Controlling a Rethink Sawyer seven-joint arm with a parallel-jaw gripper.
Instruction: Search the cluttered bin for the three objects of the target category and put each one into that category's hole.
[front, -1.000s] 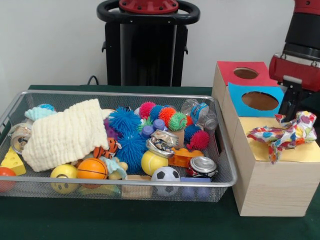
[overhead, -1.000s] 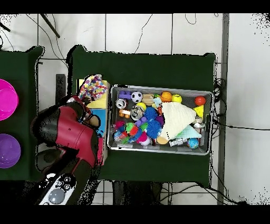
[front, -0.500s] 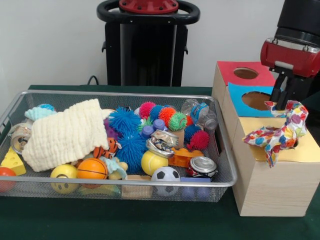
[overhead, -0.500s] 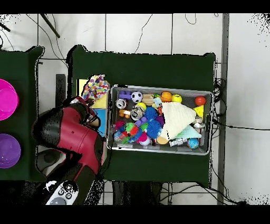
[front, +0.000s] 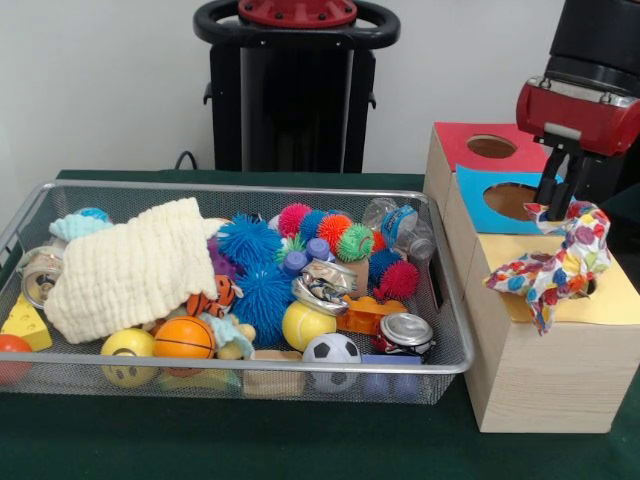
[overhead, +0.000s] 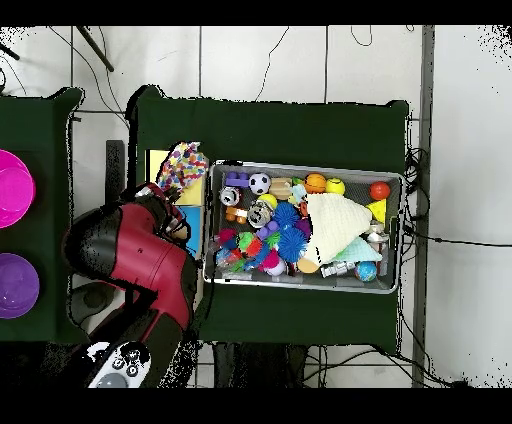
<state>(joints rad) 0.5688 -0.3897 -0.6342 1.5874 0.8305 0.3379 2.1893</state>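
Note:
A cloth with coloured dots (front: 556, 268) lies bunched on the yellow top (front: 612, 302) of the wooden box, its upper end lifted. My gripper (front: 556, 207) hangs just above it and is shut on that raised end. From above, the dotted cloth (overhead: 180, 165) shows at the yellow panel (overhead: 191, 192), with the red arm (overhead: 130, 250) covering the gripper. A cream waffle cloth (front: 130, 265) is spread over the left part of the wire bin (front: 240, 186), and a pale teal cloth (front: 75, 228) lies behind it. The cream cloth (overhead: 335, 225) also shows in the bin (overhead: 300, 166) from above.
The box has a red panel with a hole (front: 492, 146) and a blue panel with a hole (front: 520, 201). The bin holds spiky balls (front: 247, 243), toy balls (front: 331, 349), crushed cans (front: 405, 331) and a plastic bottle (front: 400, 226). A pink bowl and a purple bowl (overhead: 12, 188) sit on a side table.
The gripper has risen and shifted left toward the blue panel with the dotted cloth. The cloth's lower part now drapes over the yellow panel's edge.

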